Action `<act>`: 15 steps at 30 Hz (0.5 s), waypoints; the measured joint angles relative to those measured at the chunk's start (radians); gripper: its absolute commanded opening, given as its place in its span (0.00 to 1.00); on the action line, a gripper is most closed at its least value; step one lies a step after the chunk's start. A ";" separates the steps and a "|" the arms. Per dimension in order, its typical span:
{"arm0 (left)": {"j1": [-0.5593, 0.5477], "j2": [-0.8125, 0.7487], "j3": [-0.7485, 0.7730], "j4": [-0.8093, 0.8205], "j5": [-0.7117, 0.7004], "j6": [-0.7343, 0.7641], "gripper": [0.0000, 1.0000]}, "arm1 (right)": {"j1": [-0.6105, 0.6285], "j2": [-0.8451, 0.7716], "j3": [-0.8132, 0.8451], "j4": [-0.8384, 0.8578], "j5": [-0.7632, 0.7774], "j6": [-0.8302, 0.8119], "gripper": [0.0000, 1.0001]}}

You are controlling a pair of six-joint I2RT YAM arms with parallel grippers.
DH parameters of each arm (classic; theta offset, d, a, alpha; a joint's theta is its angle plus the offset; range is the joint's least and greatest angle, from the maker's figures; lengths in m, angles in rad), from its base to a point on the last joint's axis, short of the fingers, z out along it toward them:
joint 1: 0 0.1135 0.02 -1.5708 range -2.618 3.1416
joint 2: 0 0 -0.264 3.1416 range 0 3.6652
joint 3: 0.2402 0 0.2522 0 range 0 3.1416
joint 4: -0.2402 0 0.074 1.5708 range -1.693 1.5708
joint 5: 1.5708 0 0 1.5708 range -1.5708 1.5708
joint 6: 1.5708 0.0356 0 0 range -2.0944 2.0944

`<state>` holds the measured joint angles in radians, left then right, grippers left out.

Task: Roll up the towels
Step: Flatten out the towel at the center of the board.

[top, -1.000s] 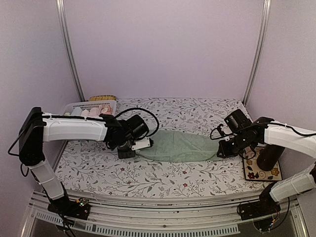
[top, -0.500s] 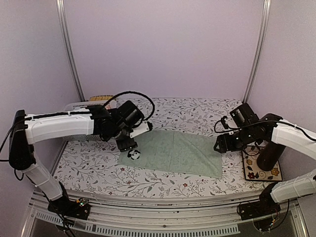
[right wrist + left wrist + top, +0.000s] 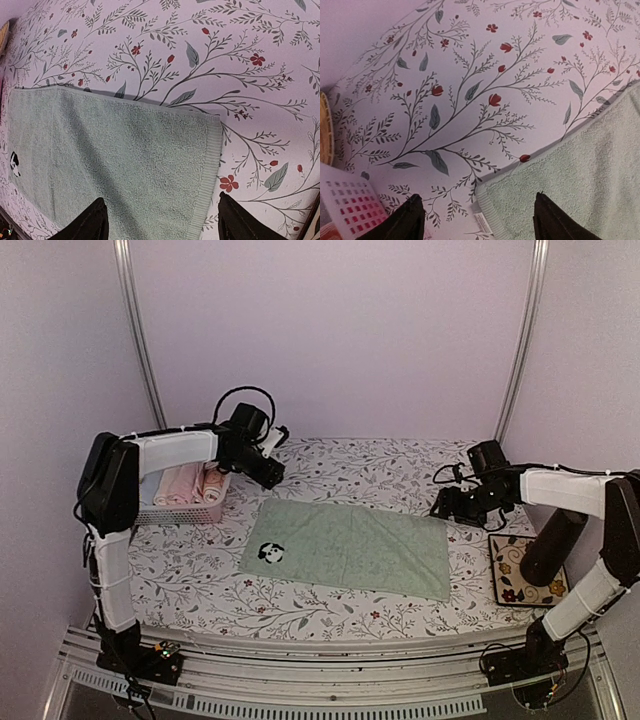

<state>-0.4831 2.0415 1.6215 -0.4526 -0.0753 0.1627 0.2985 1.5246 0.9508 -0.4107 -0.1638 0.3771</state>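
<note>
Your left gripper (image 3: 271,474) and right gripper (image 3: 446,508), both spread and empty, sit just beyond the towel (image 3: 345,558); its long axis runs between them.

Both of my arms wear white shells over black joints, the left arm (image 3: 170,450) and the right arm (image 3: 565,488) alike. A black cable (image 3: 232,398) loops above my left wrist, and a thinner one (image 3: 447,474) curls by the right. My left gripper (image 3: 477,197) and right gripper (image 3: 162,197) end in matte black fingers. My black bases (image 3: 145,662) show small coloured lights and loose wires.
</note>
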 measured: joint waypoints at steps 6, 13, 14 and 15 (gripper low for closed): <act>0.043 0.175 0.080 -0.022 0.131 -0.077 0.67 | -0.048 0.035 0.000 0.050 -0.009 0.001 0.76; 0.088 0.210 0.084 -0.065 0.210 -0.163 0.60 | -0.051 0.035 0.000 0.078 -0.011 0.001 0.77; 0.091 0.209 0.084 -0.065 0.219 -0.172 0.58 | -0.051 0.036 0.000 0.079 -0.011 0.001 0.78; 0.093 0.209 0.083 -0.065 0.225 -0.177 0.57 | -0.051 0.038 0.000 0.081 -0.011 0.001 0.78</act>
<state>-0.3904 2.2509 1.7042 -0.5175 0.1501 -0.0147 0.2474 1.5623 0.9504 -0.3294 -0.1749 0.3779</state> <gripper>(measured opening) 0.610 0.771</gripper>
